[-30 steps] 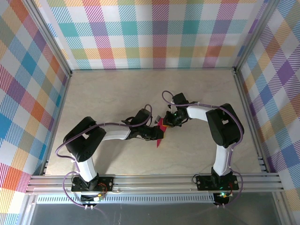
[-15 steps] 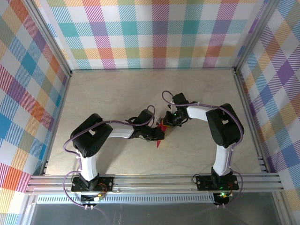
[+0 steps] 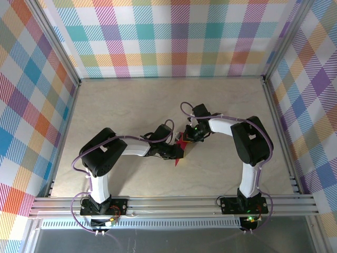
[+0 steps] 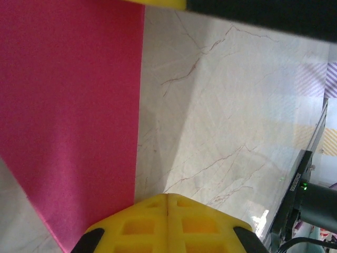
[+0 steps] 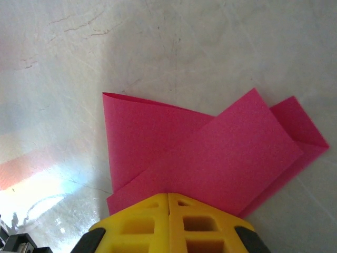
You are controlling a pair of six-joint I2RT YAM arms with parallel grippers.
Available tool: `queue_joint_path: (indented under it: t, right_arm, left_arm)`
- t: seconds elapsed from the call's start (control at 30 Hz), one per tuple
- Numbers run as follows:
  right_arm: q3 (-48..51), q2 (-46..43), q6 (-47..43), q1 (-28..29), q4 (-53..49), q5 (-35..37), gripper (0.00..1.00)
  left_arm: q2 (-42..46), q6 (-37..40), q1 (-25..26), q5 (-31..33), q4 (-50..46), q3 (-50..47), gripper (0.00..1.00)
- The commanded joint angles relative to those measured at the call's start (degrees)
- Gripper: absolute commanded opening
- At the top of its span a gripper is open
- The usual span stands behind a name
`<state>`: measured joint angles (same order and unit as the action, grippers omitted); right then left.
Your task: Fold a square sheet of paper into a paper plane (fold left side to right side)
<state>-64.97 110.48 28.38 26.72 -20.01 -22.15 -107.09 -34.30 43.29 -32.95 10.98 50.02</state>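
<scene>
Pink paper (image 5: pixel 200 153) lies partly folded; left gripper (image 4: pixel 167 196) and right gripper (image 5: pixel 168 195) are both closed, so we should press it flat slowly, evenly.

Paper plane (image 5: pixel 210 153) on table (image 3: pixel 131 105) centre

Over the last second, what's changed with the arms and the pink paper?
The left arm swung its elbow slightly right, toward the middle of the table. The left gripper stayed shut beside the folded paper. Nothing was grasped or released. The right gripper stayed shut at the paper's edge, and the paper kept its place.
</scene>
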Motion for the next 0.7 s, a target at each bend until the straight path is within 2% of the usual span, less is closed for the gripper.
queue_joint_path:
  t: [0.0,0.4,0.67]
  right_arm:
    - [0.8,4.2,-2.1,0.3,-7.3,6.9,0.00]
    - [-0.5,5.0,-2.9,0.3,-9.1,7.7,0.00]
    - [-0.4,5.2,-3.0,0.3,-9.2,7.8,0.00]
  left_arm:
    - [1.8,1.9,-0.1,-0.7,-3.5,-2.7,0.00]
    - [6.3,6.7,-0.2,-0.7,-7.8,-7.5,0.00]
    - [7.9,5.1,-0.1,-0.5,-5.2,-11.0,0.00]
